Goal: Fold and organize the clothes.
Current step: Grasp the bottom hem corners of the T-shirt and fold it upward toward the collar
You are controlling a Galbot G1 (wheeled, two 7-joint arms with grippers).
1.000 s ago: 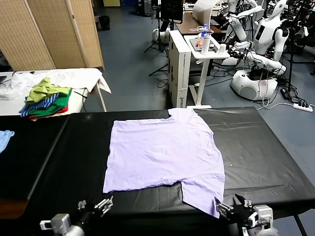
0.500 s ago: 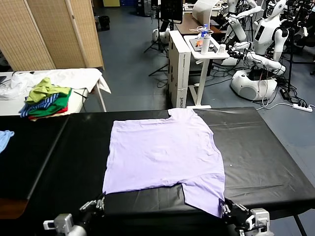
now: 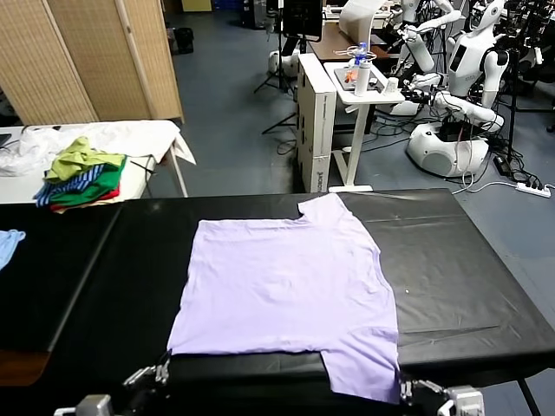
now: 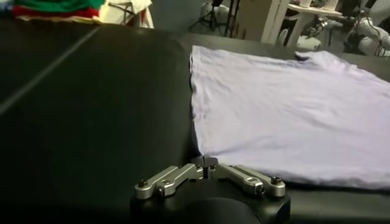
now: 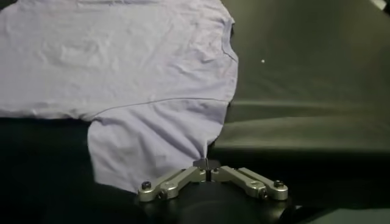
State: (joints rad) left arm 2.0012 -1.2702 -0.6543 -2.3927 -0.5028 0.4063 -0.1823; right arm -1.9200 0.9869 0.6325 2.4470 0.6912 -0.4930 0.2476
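The thin, soft lavender short-sleeved T-shirt (image 3: 290,290) lies spread flat on the black tabletop (image 3: 95,269), its collar end toward the right and its hem toward the left, one sleeve (image 3: 360,368) trailing to the near edge on the robot's right. The left tool (image 4: 209,165) has its tips drawn together on the near left corner of the hem, as the left wrist view shows, with the fabric edge running into the pinch. The right tool (image 5: 207,164) is likewise pinched closed on the corner of that near sleeve.

Both corners look held, so the step in hand is probably pulling the shirt straight before the first fold. To do it well, both tools should move together at the same height and pace, keeping the cloth between them lightly taut; uneven pull would likely skew the hem or wrinkle the body. The fabric is thin, so a shallow pinch may slip.

Well off to the left, a green, blue-striped and red pile of garments (image 3: 82,178) sits on a white side table (image 3: 139,139).
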